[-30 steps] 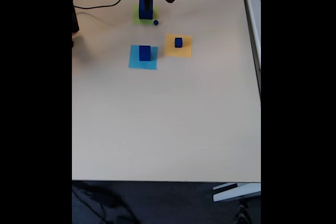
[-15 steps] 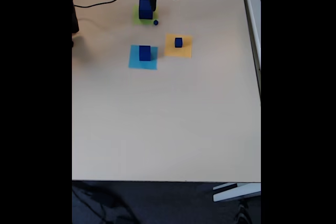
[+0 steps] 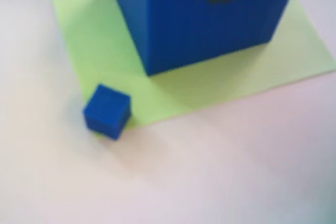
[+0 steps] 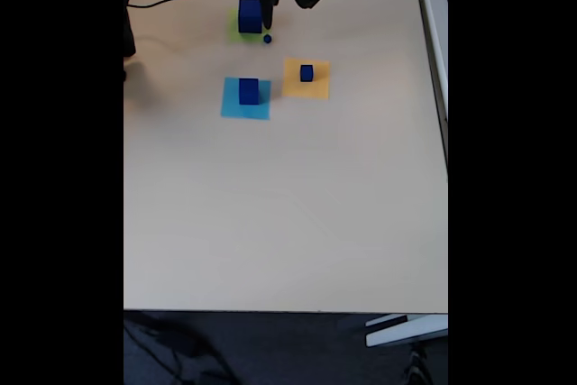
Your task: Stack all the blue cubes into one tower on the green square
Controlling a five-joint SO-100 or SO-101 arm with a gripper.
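Resting with nothing stacked on it, the large dark-blue cube [image 4: 250, 14] is seen on the lime-green flat square [image 3: 105, 40]. Nothing is held by the end effector [image 4: 270, 12] just beside it; its opening cannot be told. The tiny dark-blue cube [image 3: 107, 111] is left at the patch's edge.

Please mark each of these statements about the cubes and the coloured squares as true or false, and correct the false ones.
1. The large blue cube stands on the green square. True.
2. The tiny blue cube sits on top of the large cube. False: it lies on the table at the corner of the green square.
3. A blue cube stands on the light-blue square. True.
4. The orange-yellow square is bare. False: a small blue cube stands on it.
5. All four cubes already form one tower. False: they stand apart.
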